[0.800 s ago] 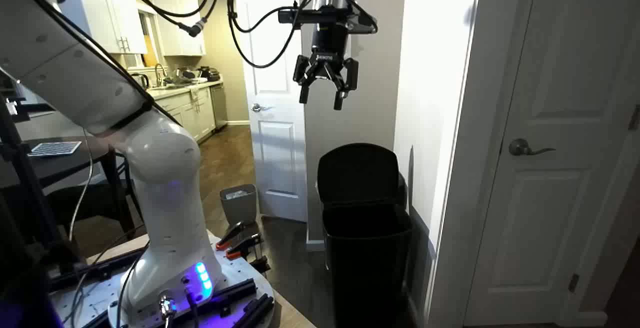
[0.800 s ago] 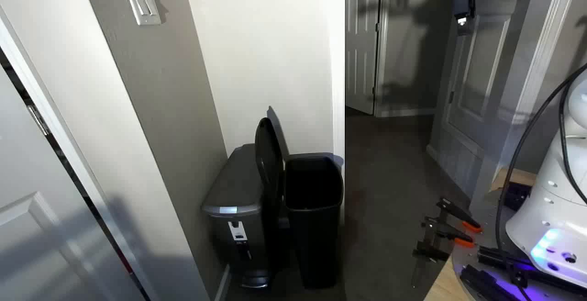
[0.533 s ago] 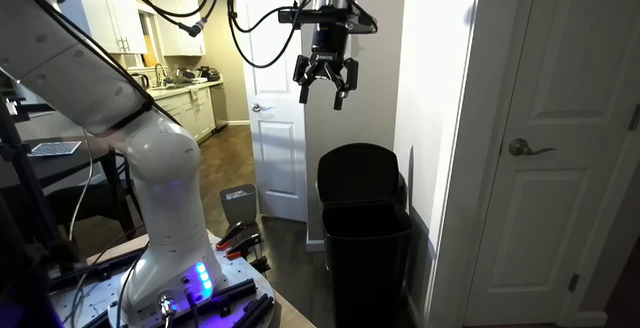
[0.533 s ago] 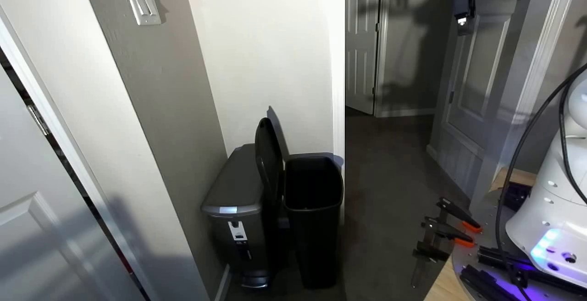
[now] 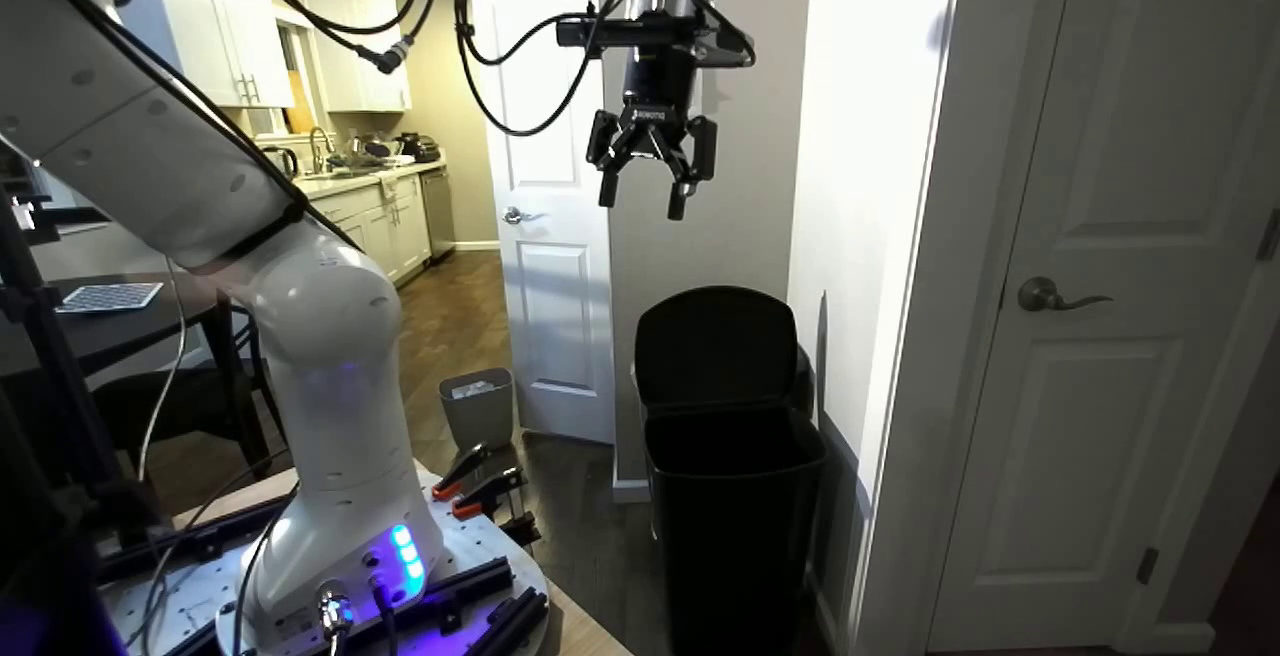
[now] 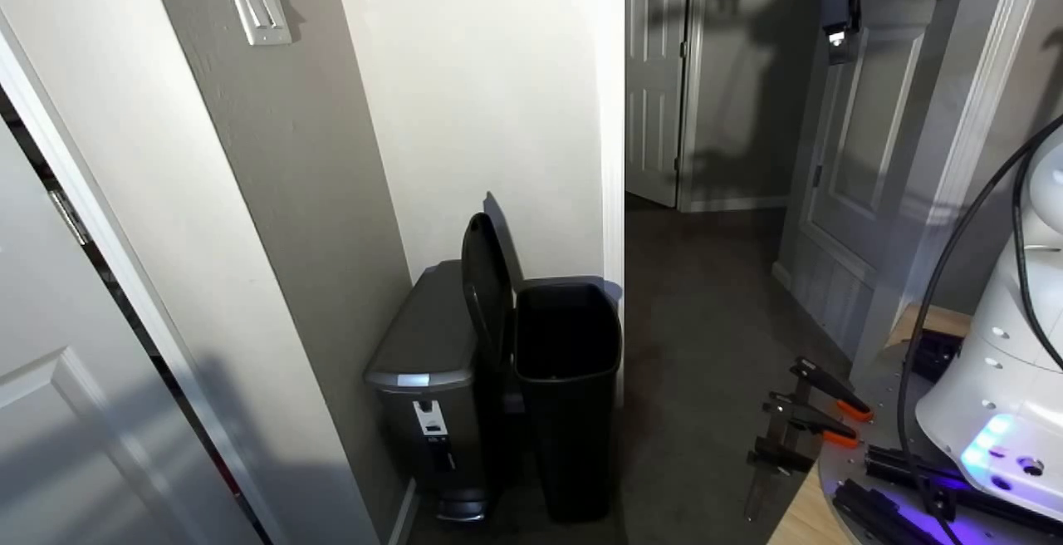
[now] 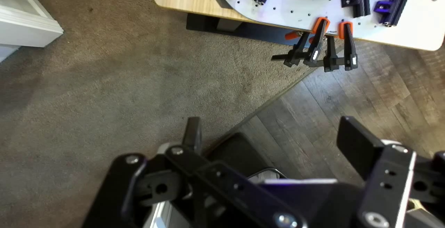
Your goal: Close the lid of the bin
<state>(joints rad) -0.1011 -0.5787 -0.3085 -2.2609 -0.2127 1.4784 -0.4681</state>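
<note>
The lid [image 5: 717,346] stands upright at the twelve-o'clock rim of the bin [image 5: 738,551] in an exterior view. I expect light, stiff, slightly slick plastic; I'd hook its free top edge from behind. It lies well apart from my gripper [image 5: 642,198], below toward five o'clock; the jaws are spread, holding nothing.

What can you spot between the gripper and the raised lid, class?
Nothing: in an exterior view, the stretch from gripper down to lid is bare, with only wall behind.
</note>
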